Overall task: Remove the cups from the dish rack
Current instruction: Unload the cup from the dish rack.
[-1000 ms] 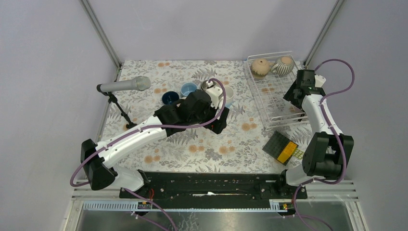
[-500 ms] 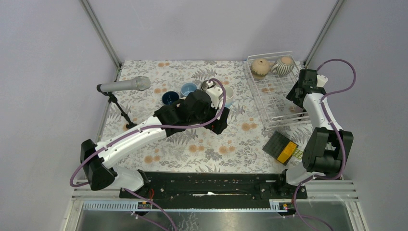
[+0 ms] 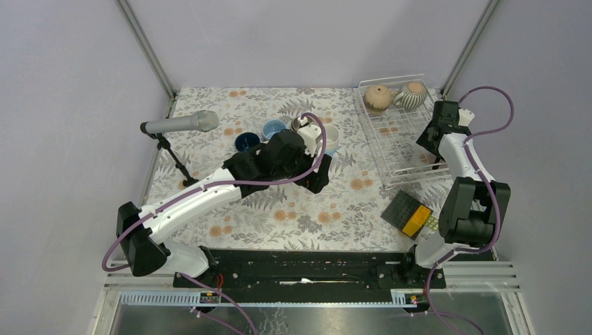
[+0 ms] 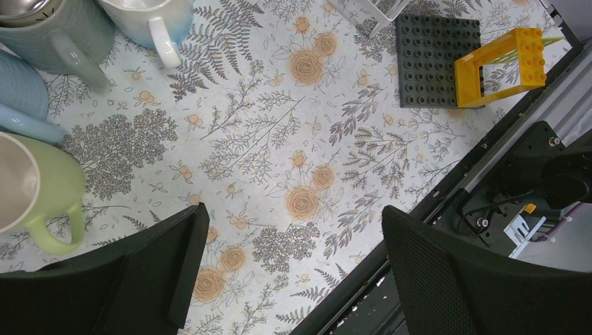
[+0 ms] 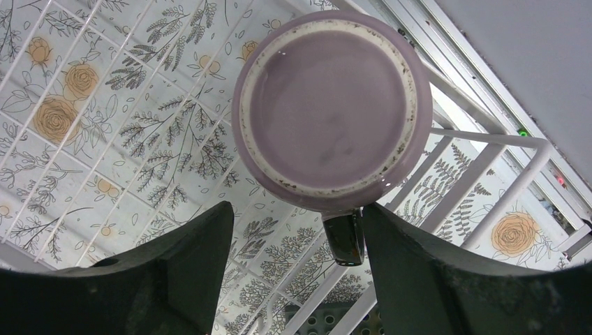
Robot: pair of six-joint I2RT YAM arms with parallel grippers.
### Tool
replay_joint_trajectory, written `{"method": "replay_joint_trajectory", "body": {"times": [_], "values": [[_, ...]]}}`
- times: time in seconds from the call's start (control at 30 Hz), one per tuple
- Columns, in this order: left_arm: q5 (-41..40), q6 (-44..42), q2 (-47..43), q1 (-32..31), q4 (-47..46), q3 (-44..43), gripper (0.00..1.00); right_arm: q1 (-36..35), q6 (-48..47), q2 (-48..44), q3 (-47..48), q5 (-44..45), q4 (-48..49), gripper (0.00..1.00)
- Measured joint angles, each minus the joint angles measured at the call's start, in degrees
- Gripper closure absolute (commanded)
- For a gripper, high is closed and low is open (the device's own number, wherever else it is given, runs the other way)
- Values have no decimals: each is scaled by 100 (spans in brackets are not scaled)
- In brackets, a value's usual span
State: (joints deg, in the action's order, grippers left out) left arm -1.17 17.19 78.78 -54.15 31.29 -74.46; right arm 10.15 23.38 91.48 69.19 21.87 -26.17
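The white wire dish rack [image 3: 389, 143] stands at the table's right. A tan mug [image 3: 377, 98] and a striped mug [image 3: 413, 95] sit at its far end. My right gripper [image 3: 433, 143] hangs open over the rack's right side. In the right wrist view it [image 5: 299, 230] is open just below an upturned pink mug [image 5: 331, 112] on the rack wires [image 5: 482, 136]. The mug's dark handle [image 5: 343, 239] lies between the fingers, close to the right one. My left gripper [image 3: 319, 179] is open and empty over the tablecloth [image 4: 293, 230].
Unloaded mugs stand left of centre: dark blue [image 3: 246, 142], light blue [image 3: 274, 128], metallic grey [image 3: 301, 123], white [image 3: 329, 138], and a green one [image 4: 35, 192]. A black pad with a yellow brick [image 3: 412, 215] lies near the rack's front. A microphone stand [image 3: 178, 125] is at the left.
My right gripper has shifted a little towards the rack's far right side. My left gripper has barely moved.
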Motion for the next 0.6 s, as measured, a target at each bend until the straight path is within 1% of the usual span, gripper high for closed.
{"method": "replay_joint_trajectory", "body": {"times": [0.5, 0.6], "values": [[164, 61, 0, 9, -11, 4, 1, 2, 35, 138, -74, 11, 92, 48], [179, 66, 0, 17, -15, 4, 1, 2, 48, 138, -114, 11, 127, 55]]}}
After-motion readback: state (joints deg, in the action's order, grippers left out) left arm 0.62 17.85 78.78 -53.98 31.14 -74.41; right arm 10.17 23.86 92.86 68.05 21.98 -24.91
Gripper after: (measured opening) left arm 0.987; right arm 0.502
